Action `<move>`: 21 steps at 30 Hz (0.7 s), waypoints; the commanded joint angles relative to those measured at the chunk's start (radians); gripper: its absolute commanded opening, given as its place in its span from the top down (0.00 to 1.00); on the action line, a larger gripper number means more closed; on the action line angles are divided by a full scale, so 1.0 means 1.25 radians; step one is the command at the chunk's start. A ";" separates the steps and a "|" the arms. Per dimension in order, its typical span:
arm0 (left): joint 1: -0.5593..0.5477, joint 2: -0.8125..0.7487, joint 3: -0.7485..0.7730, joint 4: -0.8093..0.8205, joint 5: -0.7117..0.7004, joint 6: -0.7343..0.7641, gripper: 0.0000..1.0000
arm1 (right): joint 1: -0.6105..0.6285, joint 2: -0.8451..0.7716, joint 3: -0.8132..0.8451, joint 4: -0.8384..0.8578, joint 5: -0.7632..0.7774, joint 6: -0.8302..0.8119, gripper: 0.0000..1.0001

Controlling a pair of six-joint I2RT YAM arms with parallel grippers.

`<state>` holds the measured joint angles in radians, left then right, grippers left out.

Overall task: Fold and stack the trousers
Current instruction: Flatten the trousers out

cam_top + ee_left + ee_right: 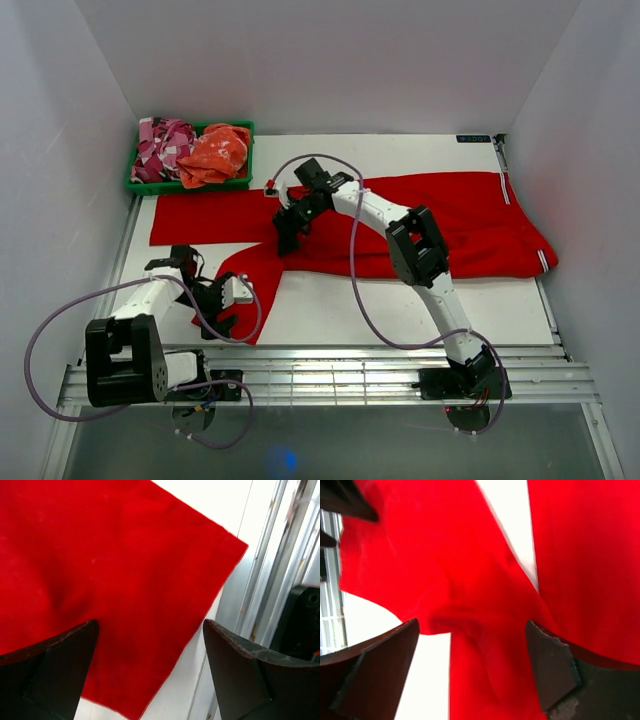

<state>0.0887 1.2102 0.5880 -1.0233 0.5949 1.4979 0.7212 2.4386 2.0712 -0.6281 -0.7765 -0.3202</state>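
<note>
Your trousers [440, 225] lie spread across nearly the whole worktop [400, 305]. The waist end is at the right edge, one leg runs left along the far side toward the green bin [190, 187], and the other leg [250, 285] bends down toward the near-left corner. Both sets of jaws stand wide apart and grip nothing. The right jaws hover over a raised ridge of cloth [470, 625] where the near leg bends. The left jaws straddle the hem corner [220, 555] of the bent leg, just beside the metal rail [270, 580].

Watch three things. If you close the right jaws on that ridge, you may pinch only a wrinkle, and the fold would then drag crooked. If you come down on the left, one finger could land on the rail or slide off the thin hem and catch nothing. The purple cable [358, 300] of the right arm hangs over the cloth and might snag it on a long sweep.

The worktop is smooth and white, so the cloth will probably slide rather than stay put. Plain white walls [330, 60] close in three sides. The bin in the far-left corner holds a pink-and-white patterned garment [160, 145] and an orange one [218, 152]; keep the far leg away from it
</note>
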 commanded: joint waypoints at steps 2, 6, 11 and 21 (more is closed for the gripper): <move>-0.037 0.070 -0.015 0.175 -0.088 -0.121 0.04 | -0.065 -0.187 -0.028 -0.003 0.046 0.021 0.03; -0.053 0.143 -0.009 0.253 -0.115 -0.183 0.34 | -0.126 -0.272 -0.054 -0.134 0.077 -0.053 0.02; -0.034 0.223 0.089 0.214 -0.077 -0.285 0.92 | -0.242 -0.360 -0.106 -0.310 0.218 -0.223 0.09; 0.226 0.407 0.454 -0.087 0.118 -0.268 1.00 | -0.605 -0.413 -0.160 -0.466 0.404 -0.668 0.27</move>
<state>0.2779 1.6676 1.0164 -1.0016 0.6567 1.1446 0.0509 1.9316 1.8542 -1.0901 -0.3737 -0.9031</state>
